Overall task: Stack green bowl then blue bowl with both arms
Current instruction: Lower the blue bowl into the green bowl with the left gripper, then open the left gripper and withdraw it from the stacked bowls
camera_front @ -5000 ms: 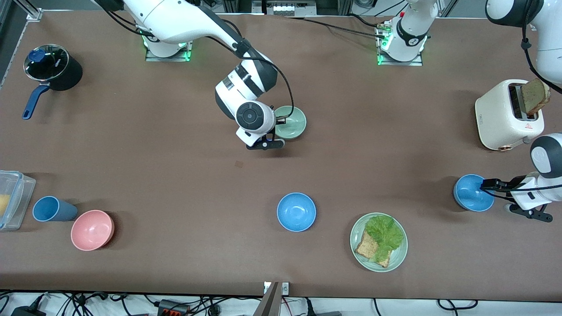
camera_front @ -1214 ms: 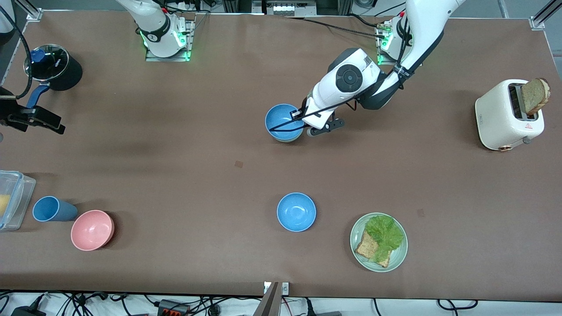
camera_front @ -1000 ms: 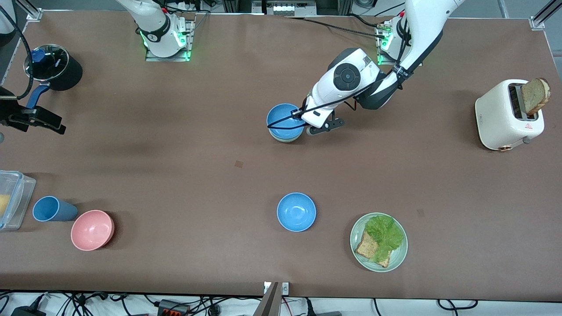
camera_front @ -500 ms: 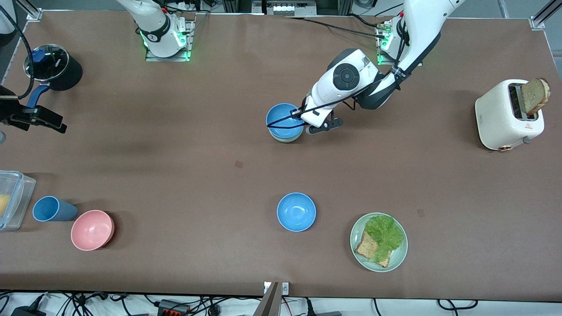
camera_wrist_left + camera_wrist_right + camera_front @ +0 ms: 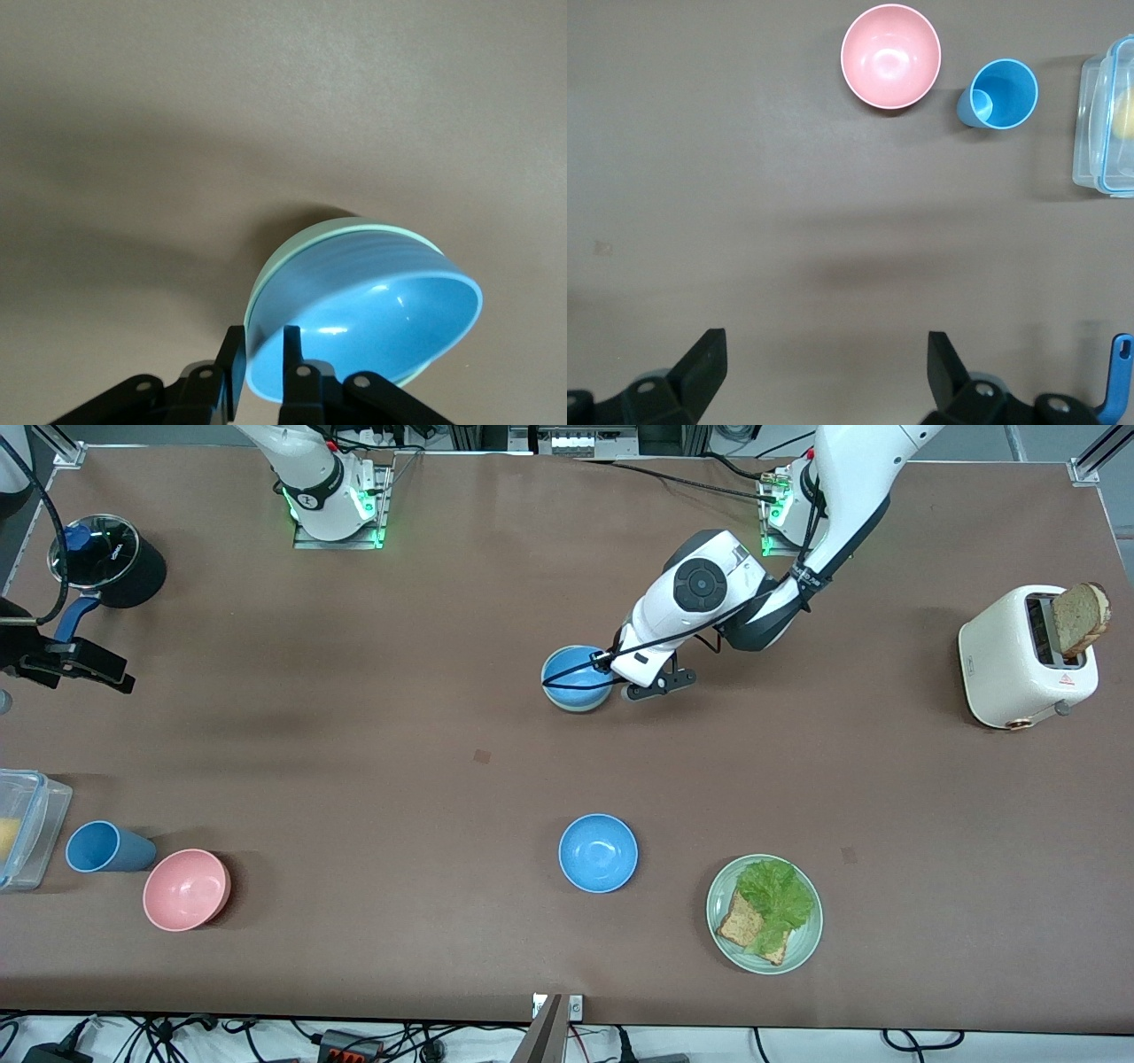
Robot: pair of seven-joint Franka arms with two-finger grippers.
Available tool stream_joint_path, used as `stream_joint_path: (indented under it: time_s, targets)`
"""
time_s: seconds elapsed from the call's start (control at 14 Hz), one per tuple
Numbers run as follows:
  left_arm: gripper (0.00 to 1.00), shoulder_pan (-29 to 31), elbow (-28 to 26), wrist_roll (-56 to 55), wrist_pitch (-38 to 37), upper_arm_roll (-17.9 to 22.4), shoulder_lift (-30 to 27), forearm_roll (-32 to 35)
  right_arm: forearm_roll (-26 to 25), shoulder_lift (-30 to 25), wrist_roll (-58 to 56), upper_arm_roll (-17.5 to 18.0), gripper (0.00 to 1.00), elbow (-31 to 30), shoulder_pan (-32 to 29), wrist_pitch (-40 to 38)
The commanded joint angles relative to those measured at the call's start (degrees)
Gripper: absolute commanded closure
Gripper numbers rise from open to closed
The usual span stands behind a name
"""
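The blue bowl (image 5: 578,673) sits nested in the green bowl (image 5: 576,705) in the middle of the table, nearer the arms' bases. Only a pale green sliver shows under it. In the left wrist view the green rim (image 5: 354,232) wraps the blue bowl (image 5: 381,319). My left gripper (image 5: 608,662) is opening on the blue bowl's rim, one finger inside and one outside (image 5: 261,351). My right gripper (image 5: 71,666) hangs open and empty (image 5: 828,354) over the right arm's end of the table, waiting.
A sky-blue bowl (image 5: 598,853) and a green plate (image 5: 714,908) with lettuce and toast lie nearer the camera. A toaster (image 5: 1019,657) stands at the left arm's end. A pot (image 5: 106,562), a blue cup (image 5: 102,847), a pink bowl (image 5: 186,889) and a clear container (image 5: 22,828) are at the right arm's end.
My left gripper has lowered the blue bowl down into the green bowl. Earlier it carried that bowl over from near the toaster, and the right arm drew back from the green bowl.
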Motion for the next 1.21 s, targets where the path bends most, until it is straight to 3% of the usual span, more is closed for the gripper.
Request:
stream_joint_path:
  time_s: [0.0,0.36,0.57,1.14]
  targets:
    - [0.71,1.06,2.10,-0.74,-4.76,-0.20,-1.65,1.52,0.07,-1.30,-0.19,0.11,0.00,-0.67,-0.07,-0.67]
    - [0.68,4.05,11.68,0.84,-19.43,-0.81,-2.19,1.61,0.07,-1.13,-0.28,0.11,0.00,-0.67,-0.07,-0.50]
    - [0.65,7.37,14.76,4.26,-21.91,-1.25,-3.42,1.61,0.07,-1.21,-0.19,0.20,0.00,-0.58,-0.07,-0.41]
    - [0.49,19.16,26.98,33.67,-37.64,-1.70,-2.89,1.52,0.07,-1.30,-0.98,0.20,0.00,-0.58,-0.07,-0.50]
